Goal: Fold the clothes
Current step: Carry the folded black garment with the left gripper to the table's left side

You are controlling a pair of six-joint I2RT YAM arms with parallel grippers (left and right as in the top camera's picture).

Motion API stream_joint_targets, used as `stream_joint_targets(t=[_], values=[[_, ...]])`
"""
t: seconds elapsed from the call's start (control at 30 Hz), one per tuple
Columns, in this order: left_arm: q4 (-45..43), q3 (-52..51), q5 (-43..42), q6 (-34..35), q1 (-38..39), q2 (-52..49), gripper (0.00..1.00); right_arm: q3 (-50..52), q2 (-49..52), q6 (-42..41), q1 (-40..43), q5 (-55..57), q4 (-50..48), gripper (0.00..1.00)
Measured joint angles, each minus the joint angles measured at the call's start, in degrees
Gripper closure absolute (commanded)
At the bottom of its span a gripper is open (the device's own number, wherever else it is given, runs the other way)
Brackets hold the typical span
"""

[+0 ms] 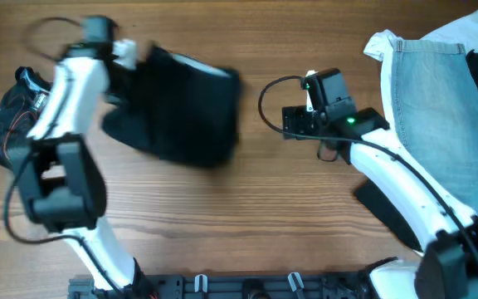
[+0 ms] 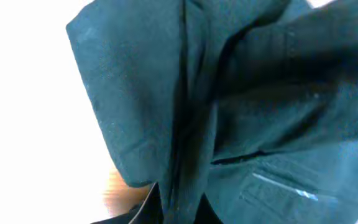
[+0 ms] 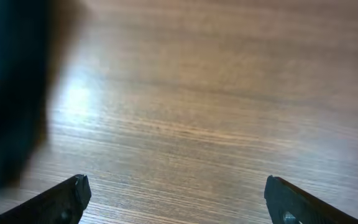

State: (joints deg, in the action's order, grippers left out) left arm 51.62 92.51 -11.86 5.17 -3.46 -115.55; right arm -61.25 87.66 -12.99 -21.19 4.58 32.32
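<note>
The large black shirt (image 1: 182,106) hangs bunched and blurred over the left-middle of the table. My left gripper (image 1: 133,60) is shut on its upper left edge; in the left wrist view a fold of the shirt (image 2: 229,112) is pinched between the fingers (image 2: 182,208). My right gripper (image 1: 293,122) is open and empty over bare wood to the right of the shirt; its fingertips (image 3: 179,199) are wide apart, with the shirt's edge (image 3: 8,93) at far left. A black red-lined top (image 1: 11,112) lies at the left edge. Light-blue jeans (image 1: 438,116) lie on white cloth (image 1: 426,37) at the right.
The wooden table (image 1: 289,208) has bare wood between the shirt and the jeans. A dark flat piece (image 1: 380,203) lies by the right arm. A black rail (image 1: 222,286) runs along the front edge.
</note>
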Motion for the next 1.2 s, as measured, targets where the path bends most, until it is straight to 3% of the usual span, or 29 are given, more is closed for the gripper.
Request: stream_joint_targets(t=[0.17,0.33,0.37,0.4,0.47,0.8,0.9,0.97,1.03,1.13,1.2], values=[[-9.3,4.4,3.3,3.8,-21.5,3.4,0.94,0.0,-2.5,0.0,0.7,0.2,1.0,0.05],[-12.7,4.4,3.7,4.4,-31.7,3.4,0.88,0.0,-2.5,0.0,0.7,0.2,1.1,0.06],[-12.7,4.4,3.7,4.4,-32.8,3.4,0.82,0.0,-2.5,0.0,0.7,0.1,1.1,0.06],[-12.6,4.4,3.7,4.4,-33.6,3.4,0.62,0.0,-2.5,0.0,0.7,0.0,1.2,0.05],[-12.3,4.4,3.7,4.6,-34.2,3.4,0.00,0.0,-2.5,0.0,0.7,0.0,1.2,0.02],[-10.1,4.4,5.4,5.3,-35.1,5.1,0.00,0.0,-2.5,-0.2,0.7,-0.1,0.7,0.00],[-9.9,4.4,4.5,5.5,-32.9,9.8,0.00,0.0,-2.5,-2.1,0.8,-3.0,-4.3,0.00],[-9.1,4.6,3.1,5.4,-27.0,11.3,0.00,0.0,-2.5,-4.4,0.8,-7.4,-11.3,0.00],[-7.7,4.6,2.5,4.0,-15.5,11.2,0.00,0.0,-2.5,-5.2,0.8,-9.6,-14.1,0.00],[-3.7,4.7,2.2,2.4,-1.9,11.2,0.00,0.0,-2.5,-5.1,3.5,-10.9,-13.1,0.00],[5.1,4.9,4.4,2.0,4.0,11.2,0.00,-0.1,-2.4,-4.9,8.5,-11.5,-9.0,0.00]])
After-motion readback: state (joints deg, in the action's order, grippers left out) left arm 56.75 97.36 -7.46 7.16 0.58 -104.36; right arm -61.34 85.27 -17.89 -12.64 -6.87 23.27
